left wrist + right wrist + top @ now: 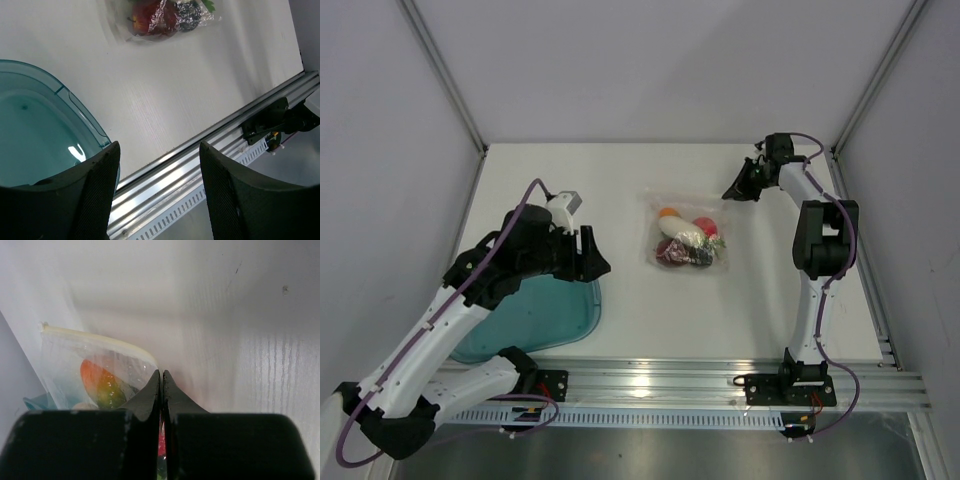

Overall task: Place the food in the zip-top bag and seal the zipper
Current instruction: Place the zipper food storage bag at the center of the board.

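On the white desk (620,180), the clear crinkly plastic bag (660,215) of toy food (688,242) lies between spread left fingers (594,252) and pressed-together right fingers (161,385), both empty; a half-shut thin zipper strip (95,337) might let it spill.

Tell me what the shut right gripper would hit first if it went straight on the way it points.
Probably the clear crinkly zip-top bag, near the end of its pale zipper strip: the right gripper points there. Depth is unclear; it could touch the white table first.
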You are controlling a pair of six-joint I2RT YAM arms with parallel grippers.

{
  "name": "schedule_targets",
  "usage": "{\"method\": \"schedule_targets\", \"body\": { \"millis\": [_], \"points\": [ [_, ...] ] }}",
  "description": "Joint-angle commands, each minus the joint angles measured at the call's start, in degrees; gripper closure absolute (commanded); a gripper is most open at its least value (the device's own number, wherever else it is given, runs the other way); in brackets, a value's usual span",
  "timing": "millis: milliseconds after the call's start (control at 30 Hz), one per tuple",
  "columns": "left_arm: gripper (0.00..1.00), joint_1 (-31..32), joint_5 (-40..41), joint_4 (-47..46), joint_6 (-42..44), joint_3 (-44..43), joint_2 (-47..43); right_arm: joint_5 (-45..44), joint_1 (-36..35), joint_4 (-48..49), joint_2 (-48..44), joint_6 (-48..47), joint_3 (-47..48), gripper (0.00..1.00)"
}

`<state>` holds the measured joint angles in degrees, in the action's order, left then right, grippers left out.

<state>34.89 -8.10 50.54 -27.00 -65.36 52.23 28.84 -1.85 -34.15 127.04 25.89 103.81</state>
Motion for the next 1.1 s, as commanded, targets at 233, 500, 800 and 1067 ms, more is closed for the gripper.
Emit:
{"method": "schedule_targets", "body": {
  "millis": [233, 500, 800, 1067],
  "points": [
    [0.32, -0.27, -5.0, -2.29, -0.42, 0.67, 0.95, -0.36, 0.53, 3.3, 3.12, -3.38, -0.8, 1.0],
    [0.31, -0.35, -7.54, -3.08, -1.21, 1.91, 1.39, -1.86, 0.53, 2.25, 4.97, -5.59, 0.08, 1.0],
    [0.29, -0.35, -9.57, -4.22, -1.65, 1.82, 2.53, -3.52, 0.53, -0.2, 4.36, -7.34, 1.92, 0.99],
    [0.25, -1.4, -12.81, -5.98, -2.7, 2.17, 2.88, -5.63, 0.53, -1.53, 0.41, -7.87, 2.63, 0.43]
  ]
}}
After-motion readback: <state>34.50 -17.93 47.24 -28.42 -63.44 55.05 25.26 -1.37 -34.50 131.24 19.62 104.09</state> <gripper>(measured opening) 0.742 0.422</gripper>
